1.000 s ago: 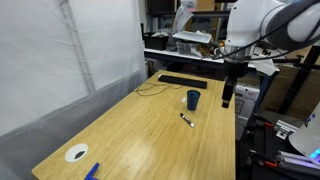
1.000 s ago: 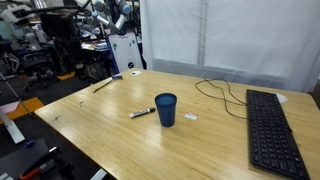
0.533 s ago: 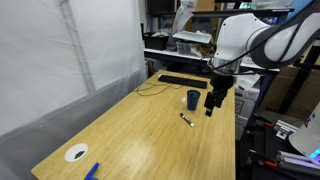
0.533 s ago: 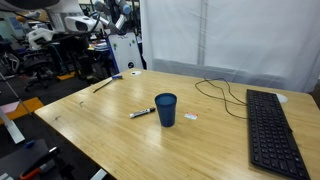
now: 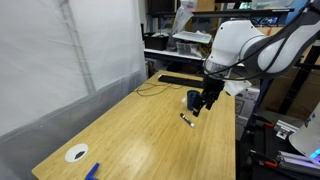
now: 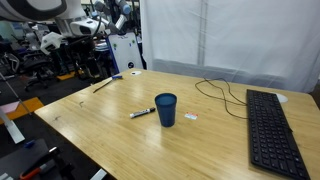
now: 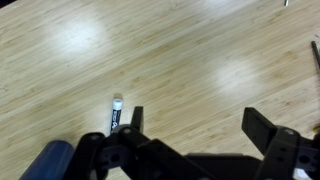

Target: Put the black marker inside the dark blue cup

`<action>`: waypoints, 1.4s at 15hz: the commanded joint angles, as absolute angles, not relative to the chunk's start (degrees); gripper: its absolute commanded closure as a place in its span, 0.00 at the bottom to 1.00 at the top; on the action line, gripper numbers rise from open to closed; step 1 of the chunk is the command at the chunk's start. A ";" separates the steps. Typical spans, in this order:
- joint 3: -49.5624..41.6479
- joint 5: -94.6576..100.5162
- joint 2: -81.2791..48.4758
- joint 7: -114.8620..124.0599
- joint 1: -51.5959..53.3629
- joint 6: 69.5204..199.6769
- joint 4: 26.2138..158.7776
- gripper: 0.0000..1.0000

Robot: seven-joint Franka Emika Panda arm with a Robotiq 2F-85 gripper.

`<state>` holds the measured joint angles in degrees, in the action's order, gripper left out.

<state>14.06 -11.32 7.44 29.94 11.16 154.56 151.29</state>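
the black marker (image 6: 141, 113) lies flat on the wooden table (image 6: 90, 130). it is just beside the dark blue cup (image 6: 166, 109) but does not touch it. the cup stands up straight with its open top facing up.

the gripper (image 5: 201, 108) hangs in the air over the table, near the cup and the marker. in the wrist view the jaws are wide apart and nothing is between them. one finger (image 7: 136, 118) is close beside the marker, and the marker's whitish end is at the top there. a bit of the cup peeks in at the bottom corner of that view.

a black keyboard (image 6: 272, 130) lies on the table well apart from the cup. a thin black cable (image 6: 215, 92) curls on the table between them. a small white round thing (image 5: 77, 153) and a flat bright blue thing (image 5: 92, 171) lie at the other end of the table, far from the cup.
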 commanded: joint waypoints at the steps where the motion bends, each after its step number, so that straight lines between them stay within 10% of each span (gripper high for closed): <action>1: 14.90 -7.21 6.23 33.93 10.11 157.38 151.18 0.00; 21: 13.78 6.78 2.24 51.00 8.08 153.53 148.23 0.00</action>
<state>13.92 1.47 3.89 43.35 9.86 156.31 150.52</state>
